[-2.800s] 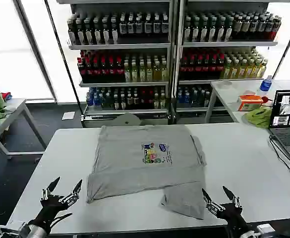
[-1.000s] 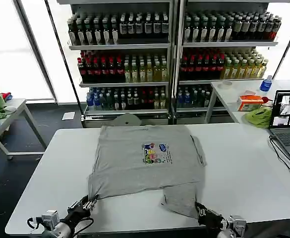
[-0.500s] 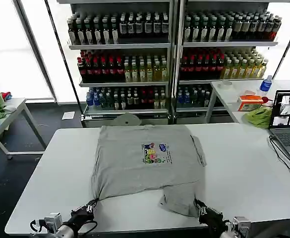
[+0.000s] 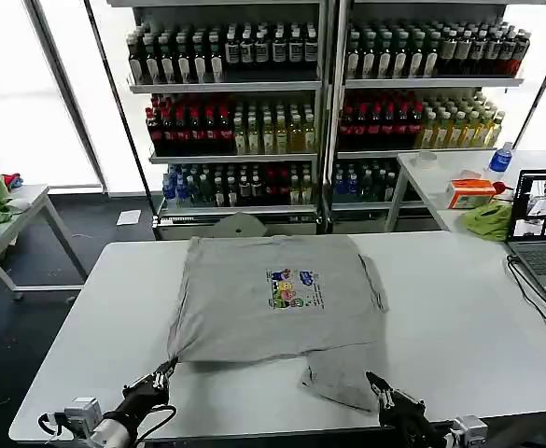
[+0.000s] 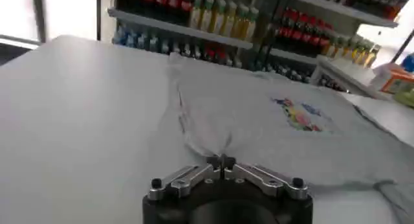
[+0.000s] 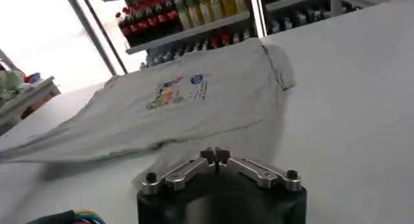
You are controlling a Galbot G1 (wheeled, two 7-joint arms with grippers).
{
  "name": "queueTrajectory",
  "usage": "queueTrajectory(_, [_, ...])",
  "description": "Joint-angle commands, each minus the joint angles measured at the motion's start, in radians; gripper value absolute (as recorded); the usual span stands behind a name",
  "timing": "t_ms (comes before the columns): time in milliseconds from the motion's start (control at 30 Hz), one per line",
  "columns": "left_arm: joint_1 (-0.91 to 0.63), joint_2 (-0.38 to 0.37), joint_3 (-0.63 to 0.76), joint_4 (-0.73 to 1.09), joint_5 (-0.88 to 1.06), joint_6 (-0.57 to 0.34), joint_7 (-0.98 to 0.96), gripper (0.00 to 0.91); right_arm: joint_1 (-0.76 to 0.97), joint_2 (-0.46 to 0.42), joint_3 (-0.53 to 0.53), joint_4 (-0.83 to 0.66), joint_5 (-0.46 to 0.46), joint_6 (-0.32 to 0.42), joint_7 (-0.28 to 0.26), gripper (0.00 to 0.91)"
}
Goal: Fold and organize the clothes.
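White surface (image 4: 77,327) fills the lower half of the head view, with bottle shelving (image 4: 319,103) across the top of the frame behind it.

Nearest us, at the bottom edge left of centre, our left gripper (image 4: 163,371) sits low at the near rim of the surface. In the left wrist view its fingertips (image 5: 220,160) meet tip to tip, pinched together just at the shirt's near hem; fabric puckers in a ridge leading toward them. Cloth is caught between them.

At the bottom edge right of centre, our right gripper (image 4: 373,383) lies beside the drooping near-right flap of the shirt. Its tips are likewise together in the right wrist view (image 6: 215,155), cloth just beyond them; a grip on the fabric is not confirmed.

Further back, centre of frame, the grey shirt (image 4: 254,313) lies face up, chest print (image 4: 294,288) visible, collar toward the shelves. Body mostly flat. The lower right portion hangs forward as a loose flap; the far-right sleeve looks tucked in.

Far right: laptop (image 4: 541,229) and a green cloth (image 4: 485,220) on a side table.

Progress, our judgement: early. Shirt spread and roughly squared, no full fold made. Still to do: lengthwise folds, crosswise fold, then setting it aside neatly.
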Motion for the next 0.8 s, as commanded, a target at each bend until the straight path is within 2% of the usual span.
queueTrajectory(33, [0.011, -0.006, -0.025, -0.009, -0.009, -0.004, 0.007, 0.030, -0.010, 0.010, 0.007, 0.002, -0.010, -0.045, 0.056, 0.907])
queueTrajectory(100, [0.011, -0.007, -0.024, -0.007, -0.009, -0.005, 0.007, 0.030, -0.001, 0.015, 0.011, -0.001, -0.012, -0.077, 0.091, 0.907])
queueTrajectory(267, [0.017, -0.004, -0.027, -0.007, -0.009, -0.008, 0.011, 0.030, 0.024, 0.038, -0.026, -0.003, -0.037, -0.140, 0.136, 0.907])
queueTrajectory(500, [0.016, -0.004, -0.028, -0.012, -0.010, -0.008, 0.016, 0.030, 0.078, 0.078, -0.104, -0.031, -0.049, -0.149, 0.146, 0.907])
queueTrajectory(533, [0.017, -0.004, -0.029, -0.012, -0.011, -0.008, 0.016, 0.030, 0.083, 0.080, -0.110, -0.038, -0.048, -0.149, 0.142, 0.867])
queueTrajectory(567, [0.017, -0.003, -0.029, -0.012, -0.012, -0.008, 0.017, 0.030, 0.096, 0.083, -0.120, -0.047, -0.050, -0.149, 0.144, 0.625])
queueTrajectory(600, [0.018, -0.003, -0.030, -0.011, -0.012, -0.008, 0.017, 0.030, 0.103, 0.085, -0.123, -0.056, -0.047, -0.149, 0.142, 0.443])
queueTrajectory(633, [0.019, -0.003, -0.030, -0.011, -0.012, -0.009, 0.017, 0.030, 0.111, 0.085, -0.130, -0.064, -0.035, -0.146, 0.139, 0.101])
queueTrajectory(667, [0.019, -0.003, -0.030, -0.010, -0.012, -0.009, 0.017, 0.030, 0.118, 0.086, -0.137, -0.066, -0.029, -0.145, 0.136, 0.000])
queueTrajectory(800, [0.024, -0.004, -0.034, -0.010, -0.012, -0.011, 0.018, 0.030, 0.143, 0.098, -0.165, -0.096, -0.020, -0.121, 0.132, 0.000])
